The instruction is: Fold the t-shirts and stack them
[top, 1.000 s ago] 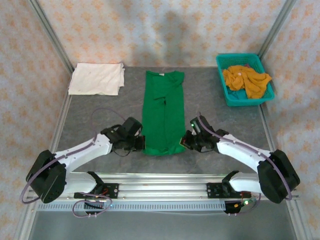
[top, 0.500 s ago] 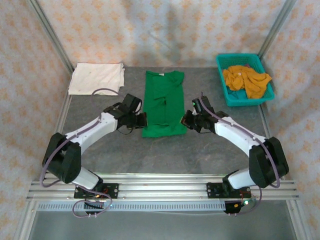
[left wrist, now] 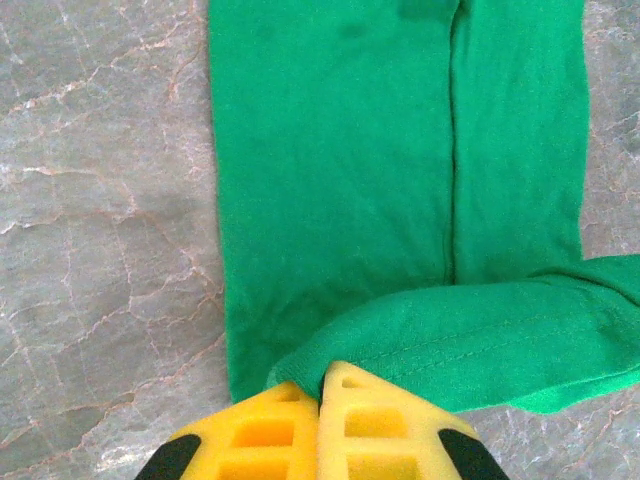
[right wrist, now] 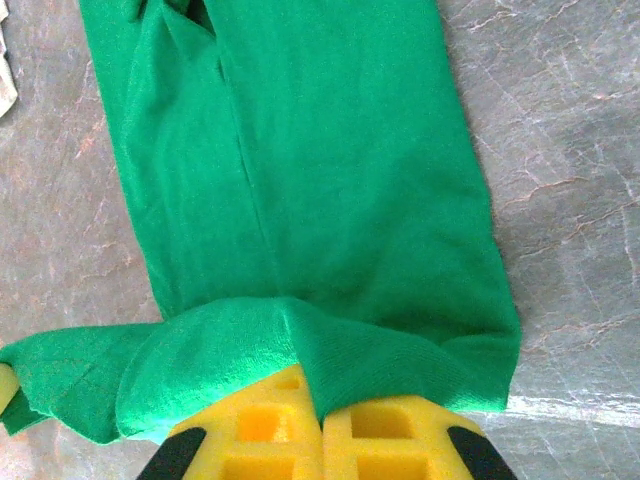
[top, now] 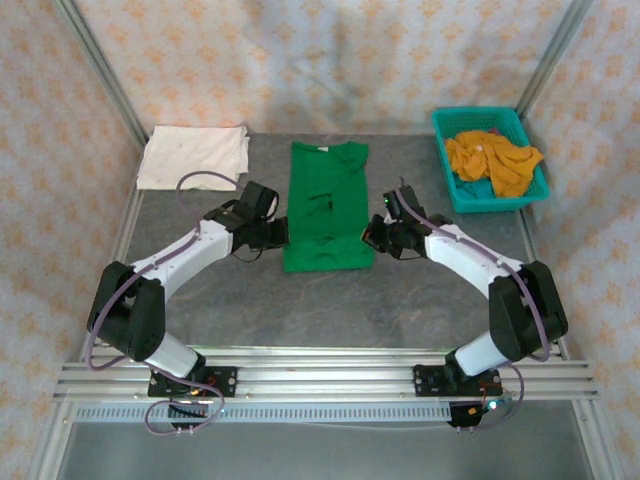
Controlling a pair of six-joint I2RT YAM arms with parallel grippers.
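You have the left gripper (top: 277, 232) and right gripper (top: 372, 236) both clamped on the green shirt (top: 326, 200).
Each gripper's jaws are pressed together on a near hem corner. The shirt lies lengthwise mid-table, its near hem raised and doubled over the lower part. The white shirt (top: 193, 157) lies far left, and the orange shirts (top: 492, 160) sit in the basket (top: 480, 115) far right.

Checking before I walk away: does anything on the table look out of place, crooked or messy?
Nothing stands out. The green shirt lies straight in the middle, its near hem lifted and doubled over mid-fold. The white shirt sits folded at the far left corner, and the orange shirts are crumpled but inside the basket.
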